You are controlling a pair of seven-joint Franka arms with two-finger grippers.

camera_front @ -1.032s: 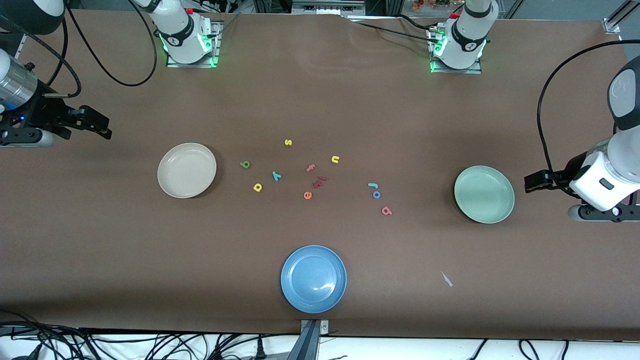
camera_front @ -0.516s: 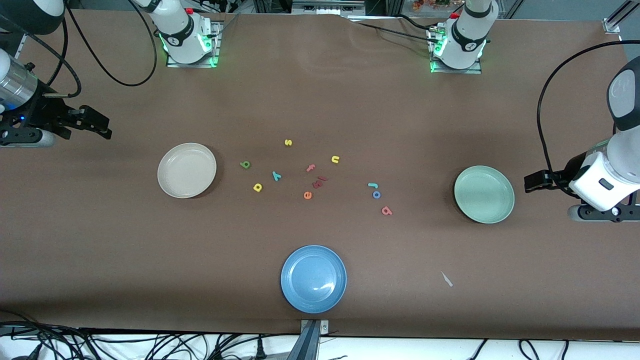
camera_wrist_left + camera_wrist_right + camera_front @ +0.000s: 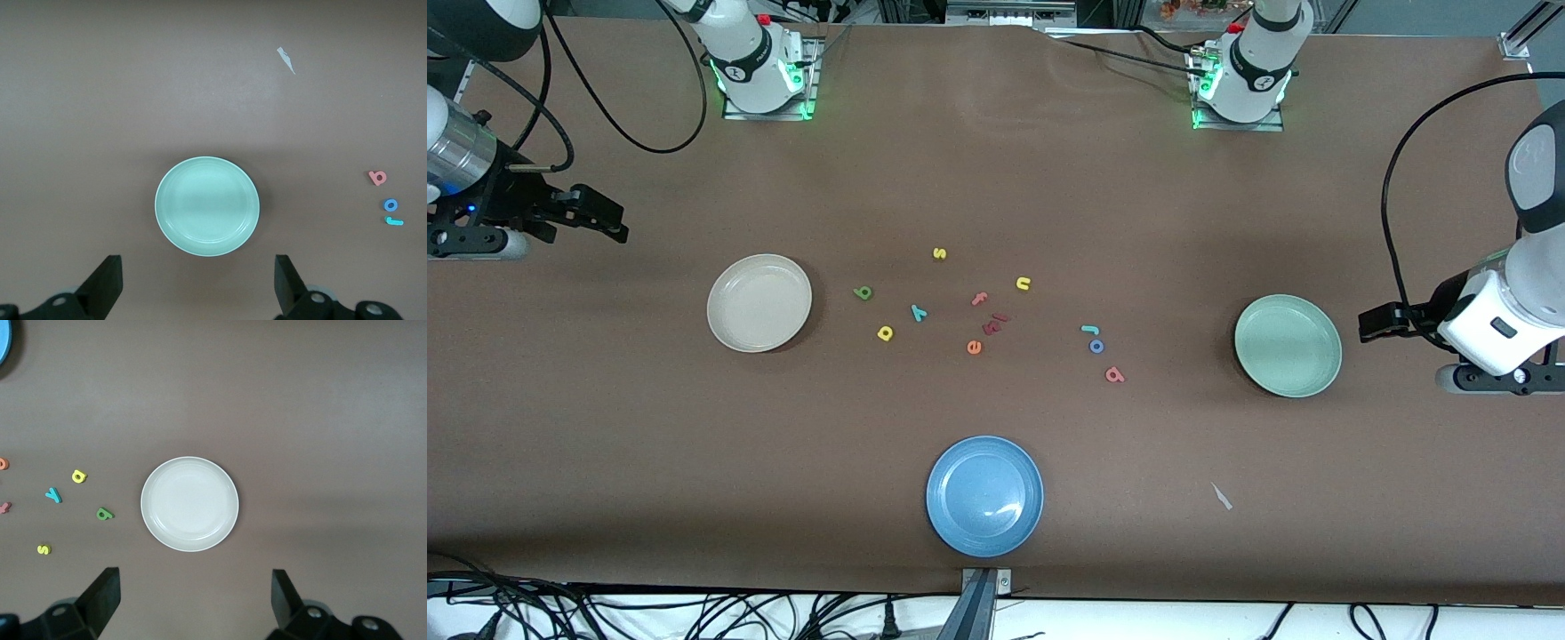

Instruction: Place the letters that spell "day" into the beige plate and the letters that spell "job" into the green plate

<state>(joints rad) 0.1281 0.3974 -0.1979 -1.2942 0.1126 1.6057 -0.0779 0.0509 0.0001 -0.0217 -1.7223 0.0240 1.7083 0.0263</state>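
Note:
The beige plate (image 3: 759, 302) (image 3: 189, 504) lies bare toward the right arm's end. Beside it lie the green d (image 3: 863, 292) (image 3: 104, 514), the teal y (image 3: 918, 312) (image 3: 53, 495) and the yellow a (image 3: 885, 333) (image 3: 79, 477). The green plate (image 3: 1288, 345) (image 3: 207, 206) lies bare toward the left arm's end, with the teal j (image 3: 1089, 330) (image 3: 393, 221), blue o (image 3: 1096, 347) (image 3: 391, 205) and salmon b (image 3: 1114, 375) (image 3: 377, 177) beside it. My right gripper (image 3: 609, 224) (image 3: 195, 600) hangs open and holds nothing, outside the beige plate. My left gripper (image 3: 1371, 323) (image 3: 198, 287) hangs open, outside the green plate.
A blue plate (image 3: 984, 495) lies near the front edge. Mid-table lie a yellow s (image 3: 939, 253), a yellow n (image 3: 1023, 284), a salmon f (image 3: 980, 299), an orange e (image 3: 974, 348) and dark red scraps (image 3: 996, 324). A pale scrap (image 3: 1221, 496) lies nearer the front camera than the green plate.
The right arm's hand has shifted very slightly. The letters, the plates and the left arm stand as before.

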